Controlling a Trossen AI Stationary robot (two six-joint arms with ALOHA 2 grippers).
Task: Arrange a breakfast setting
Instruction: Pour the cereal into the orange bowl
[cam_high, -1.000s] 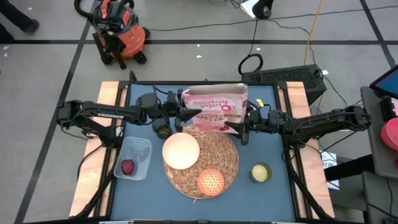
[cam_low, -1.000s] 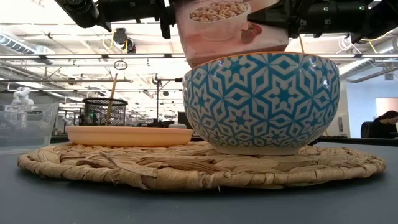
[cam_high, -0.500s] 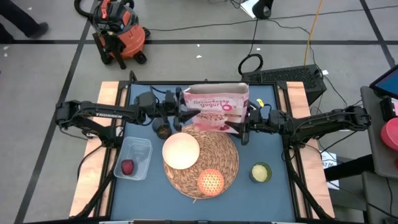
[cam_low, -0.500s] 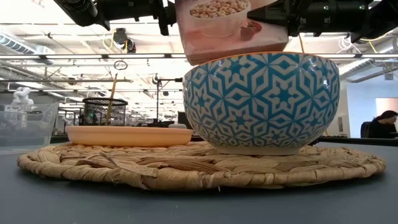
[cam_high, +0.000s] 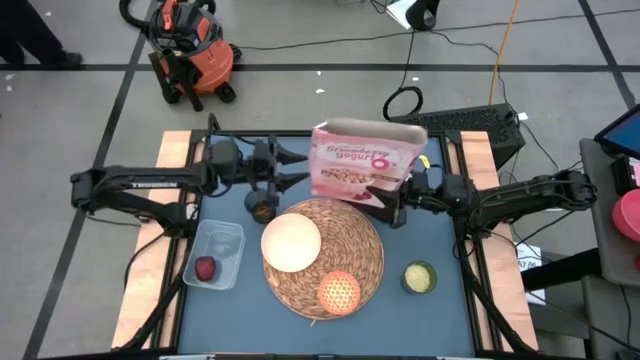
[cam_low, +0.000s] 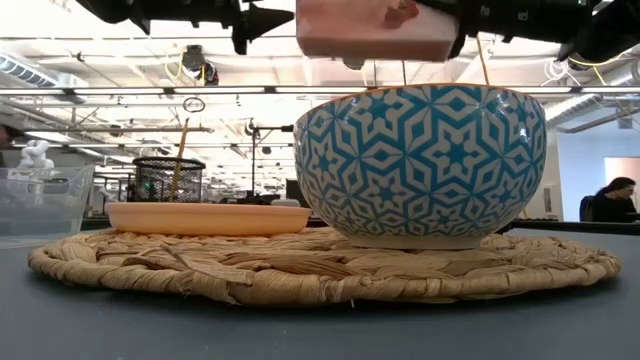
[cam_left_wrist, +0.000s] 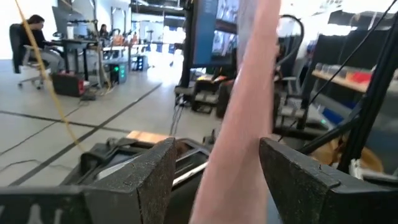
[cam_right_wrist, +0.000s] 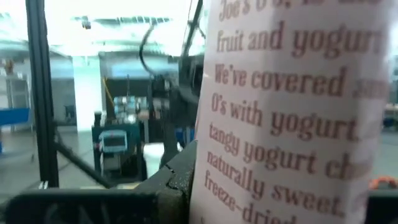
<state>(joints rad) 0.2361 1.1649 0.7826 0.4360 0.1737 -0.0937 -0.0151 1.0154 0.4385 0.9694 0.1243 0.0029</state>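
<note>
Placemat (cam_high: 355, 262) mid-frame already carries bowl (cam_high: 291, 243) and orange dish (cam_high: 338, 292); cereal box (cam_high: 362, 166) aloft at upper centre, right gripper (cam_high: 396, 205) clamped on it, left gripper (cam_high: 297, 168) open beside; fruit (cam_high: 205, 269) unplaced in tub (cam_high: 225, 238), lower left

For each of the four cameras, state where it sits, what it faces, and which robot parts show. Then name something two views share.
High view: overhead, facing down on the table; both arms, left gripper, right gripper.
Low view: at tabletop height, facing the bowl on the straw placemat; arms along the top.
Left wrist view: on the left arm, facing the cereal box edge; own fingers.
Right wrist view: on the right arm, facing the box's printed side.
Shared: every view shows the cereal box.
</note>
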